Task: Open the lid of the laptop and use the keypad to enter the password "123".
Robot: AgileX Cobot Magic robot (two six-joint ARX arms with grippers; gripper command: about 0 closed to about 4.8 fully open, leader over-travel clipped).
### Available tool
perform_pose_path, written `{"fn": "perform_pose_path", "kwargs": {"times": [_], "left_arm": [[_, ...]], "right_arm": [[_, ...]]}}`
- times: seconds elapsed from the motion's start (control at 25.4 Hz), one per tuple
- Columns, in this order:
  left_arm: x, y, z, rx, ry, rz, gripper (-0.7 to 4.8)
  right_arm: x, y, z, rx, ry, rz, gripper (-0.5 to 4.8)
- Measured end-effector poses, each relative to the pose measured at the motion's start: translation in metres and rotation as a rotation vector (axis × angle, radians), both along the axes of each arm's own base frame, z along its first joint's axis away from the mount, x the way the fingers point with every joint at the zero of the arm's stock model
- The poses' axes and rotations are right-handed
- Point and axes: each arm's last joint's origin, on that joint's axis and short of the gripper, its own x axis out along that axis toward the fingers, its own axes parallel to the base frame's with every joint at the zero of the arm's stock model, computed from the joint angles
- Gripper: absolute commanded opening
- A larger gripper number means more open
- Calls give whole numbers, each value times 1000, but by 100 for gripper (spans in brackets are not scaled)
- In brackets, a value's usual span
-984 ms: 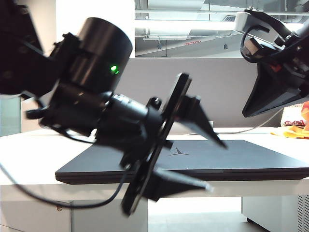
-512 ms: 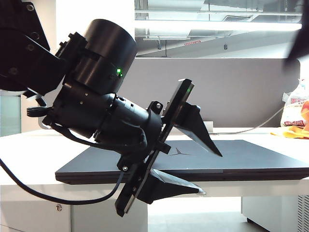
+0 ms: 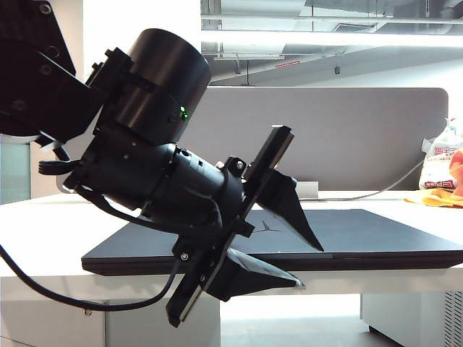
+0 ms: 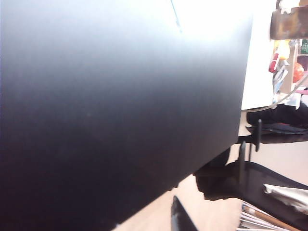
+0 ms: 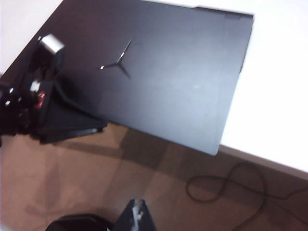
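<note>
The laptop [image 3: 376, 238] lies shut on the white table [image 3: 43, 224]. Its dark lid [image 5: 168, 72], with the Y-shaped logo [image 5: 118, 62], faces up and hides the keypad. My left gripper [image 3: 312, 267] is at the laptop's front edge, open: one finger [image 3: 300, 217] slants above the lid, the other [image 3: 260, 275] sits lower, in front of the edge. In the left wrist view the lid [image 4: 120, 110] fills the picture and only one fingertip [image 4: 179, 219] shows beyond its edge. My right gripper [image 5: 137, 214] hangs high above the floor in front of the laptop, fingertips together, holding nothing.
A grey fabric divider [image 3: 347, 137] stands behind the table. A printed bag [image 3: 438, 166] and an orange-yellow thing [image 3: 434, 196] sit at the back right. A cable [image 5: 231, 185] loops on the brown floor below the table's edge.
The right arm has risen out of the exterior view. My left gripper's fingers have drawn closer together at the laptop's front edge, and the wrist has tipped slightly.
</note>
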Motion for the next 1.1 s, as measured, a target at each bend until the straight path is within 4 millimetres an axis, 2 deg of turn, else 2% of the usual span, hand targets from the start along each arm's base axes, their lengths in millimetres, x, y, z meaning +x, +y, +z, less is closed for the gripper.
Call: {"fn": "perform_pose_path", "kwargs": {"times": [0.12, 0.24, 0.35, 0.51, 0.79, 0.94, 1.1], "left_arm": [[0, 0, -1, 17, -19, -2, 173], [1, -3, 1, 35, -39, -20, 106], [6, -9, 8, 31, -94, -57, 106], [6, -8, 7, 46, -108, -62, 105], [7, -6, 9, 91, -161, -97, 13], [10, -1, 27, 105, -247, -60, 11], [9, 0, 27, 130, -261, -62, 11]], "right_arm": [[-1, 0, -1, -5, 7, 13, -5], [-2, 1, -1, -5, 9, 23, -5], [-2, 1, -1, -6, 9, 22, -5], [-2, 1, -1, -6, 9, 22, -5], [-2, 1, -1, -6, 9, 22, -6], [-2, 1, -1, -6, 9, 23, -5], [-1, 1, -1, -6, 9, 23, -6]]}}
